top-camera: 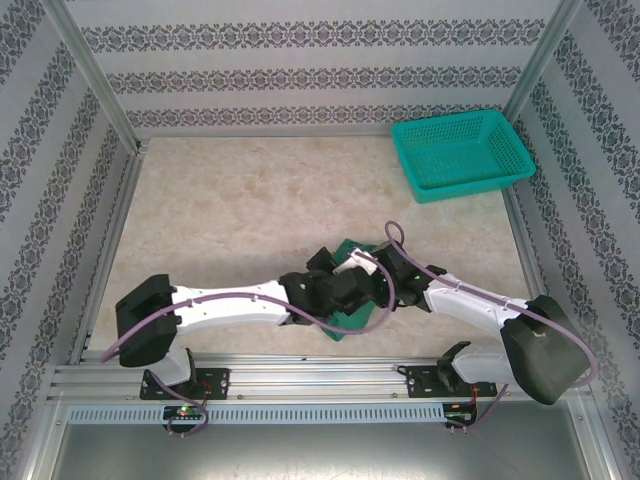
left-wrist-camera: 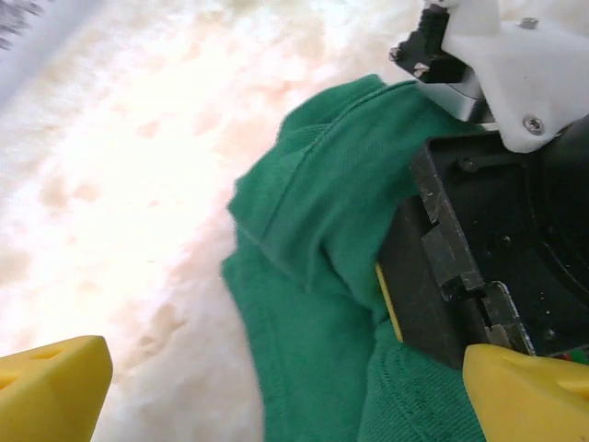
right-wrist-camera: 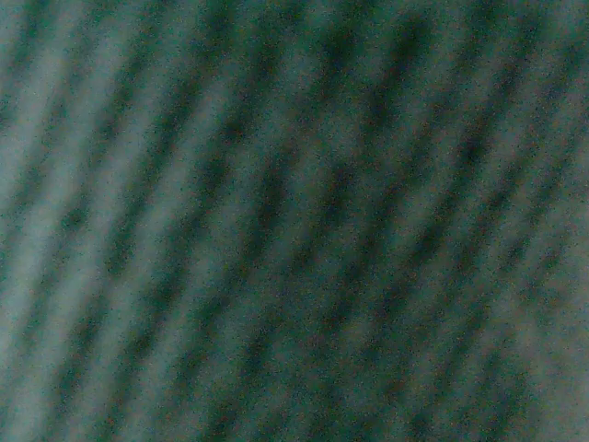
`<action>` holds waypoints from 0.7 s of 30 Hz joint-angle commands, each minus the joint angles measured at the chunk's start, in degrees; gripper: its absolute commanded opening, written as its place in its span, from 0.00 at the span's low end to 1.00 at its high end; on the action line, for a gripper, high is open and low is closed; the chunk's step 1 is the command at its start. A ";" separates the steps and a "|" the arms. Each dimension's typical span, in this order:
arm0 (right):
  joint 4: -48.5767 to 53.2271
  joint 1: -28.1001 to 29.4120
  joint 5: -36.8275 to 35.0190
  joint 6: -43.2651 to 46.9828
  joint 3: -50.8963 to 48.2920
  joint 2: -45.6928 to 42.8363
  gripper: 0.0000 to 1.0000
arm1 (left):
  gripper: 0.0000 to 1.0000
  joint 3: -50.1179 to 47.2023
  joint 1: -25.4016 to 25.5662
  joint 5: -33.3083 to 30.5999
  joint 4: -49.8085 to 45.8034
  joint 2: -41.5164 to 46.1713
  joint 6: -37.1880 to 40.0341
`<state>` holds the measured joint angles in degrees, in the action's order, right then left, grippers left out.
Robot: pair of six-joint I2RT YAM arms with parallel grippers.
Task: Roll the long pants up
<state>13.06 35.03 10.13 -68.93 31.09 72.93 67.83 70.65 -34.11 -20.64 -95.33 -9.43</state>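
**Arms:** two, white and black, bolted side by side on the rail (top-camera: pixel 320 385) at the near edge of the table (top-camera: pixel 230 215). Both reach inward and meet just beyond the middle of that edge. Two purple cables (top-camera: pixel 440 272) are present, one running along each arm.

**Left gripper** (top-camera: pixel 338 288)**:** one. In its wrist view the two yellow fingertips (left-wrist-camera: pixel 53 387) sit far apart at the bottom corners. The jaws are released and grasp nothing. Green cloth lies below and ahead of the gap.

**Pants** (top-camera: pixel 352 322)**:** one pair, plain green, bunched into a compact bundle on the table close to the middle of the near edge. The bundle lies beneath both grippers. From above, green patches show at its near and far sides, and the middle is hidden by the grippers. In the left wrist view a seamed fold (left-wrist-camera: pixel 304 212) rises from the bundle.

**Right gripper** (top-camera: pixel 368 270)**:** one, with a black body and a white bracket. It is pressed against the right side of the bundle and touches the cloth. In its wrist view the cloth (right-wrist-camera: pixel 294 221) lies blurred, ribbed and very close to the lens. Whether its jaws are clenched on the pants cannot be told.

**Basket** (top-camera: pixel 460 155)**:** one, teal mesh plastic and rectangular. It stands at the far right corner of the table, well apart from the pants and both grippers.
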 commanded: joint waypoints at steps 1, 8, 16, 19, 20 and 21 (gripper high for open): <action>-0.90 0.35 -5.12 -6.99 -2.28 2.79 0.00 | 1.00 0.47 6.63 -0.34 -7.55 -7.30 -2.93; -11.23 -2.21 -6.96 -15.53 -8.38 0.17 0.00 | 1.00 -4.47 6.98 -0.12 -6.64 -1.92 -11.13; -2.90 -2.07 -8.37 -13.42 -4.97 -5.97 0.00 | 1.00 -0.36 6.95 -5.55 -9.81 -8.94 -6.75; -2.68 -1.34 -8.44 -13.43 -4.73 -5.84 0.00 | 1.00 2.07 7.00 -5.83 -9.51 -11.18 -4.31; -2.92 -1.09 -8.50 -13.51 -4.78 -5.45 0.00 | 1.00 2.78 7.03 -6.09 -9.57 -11.53 -3.79; -3.42 -0.93 -8.11 -13.73 -4.81 -4.96 0.00 | 1.00 3.34 7.00 -6.30 -9.60 -11.74 -3.39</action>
<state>5.78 33.26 3.81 -81.76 25.50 67.55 69.17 77.89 -37.80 -27.64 -106.02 -15.62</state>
